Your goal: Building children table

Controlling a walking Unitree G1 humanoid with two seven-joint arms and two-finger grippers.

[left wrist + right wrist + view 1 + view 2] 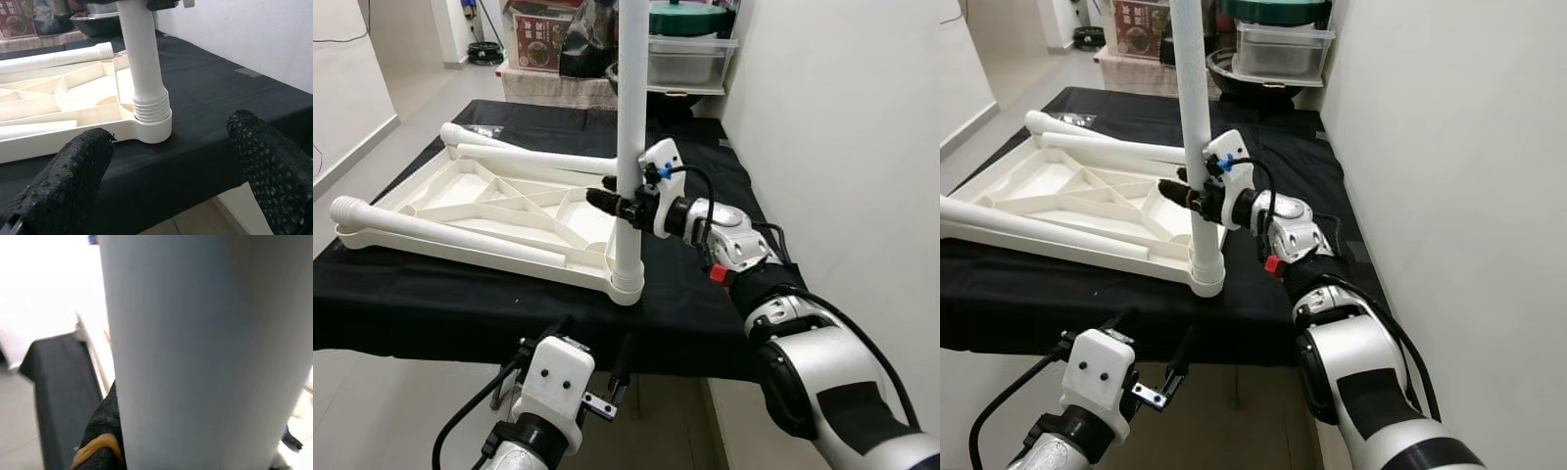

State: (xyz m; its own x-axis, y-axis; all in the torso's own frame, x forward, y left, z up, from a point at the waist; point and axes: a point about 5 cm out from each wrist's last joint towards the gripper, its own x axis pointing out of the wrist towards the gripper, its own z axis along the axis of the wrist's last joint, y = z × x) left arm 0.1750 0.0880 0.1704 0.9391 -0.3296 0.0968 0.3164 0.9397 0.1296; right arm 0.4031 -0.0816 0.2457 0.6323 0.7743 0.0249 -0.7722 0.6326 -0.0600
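Silver arms, black cables, white wrist housings, a red button (pixel 719 275), black dimpled fingers (pixel 264 161).

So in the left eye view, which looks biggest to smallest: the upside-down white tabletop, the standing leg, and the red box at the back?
1. Upside-down white tabletop, widest by far.
2. Standing leg, long and thin, held by the right end effector.
3. Red box, smallest as it looks, though it sits far from the camera, so its real size is unsure.
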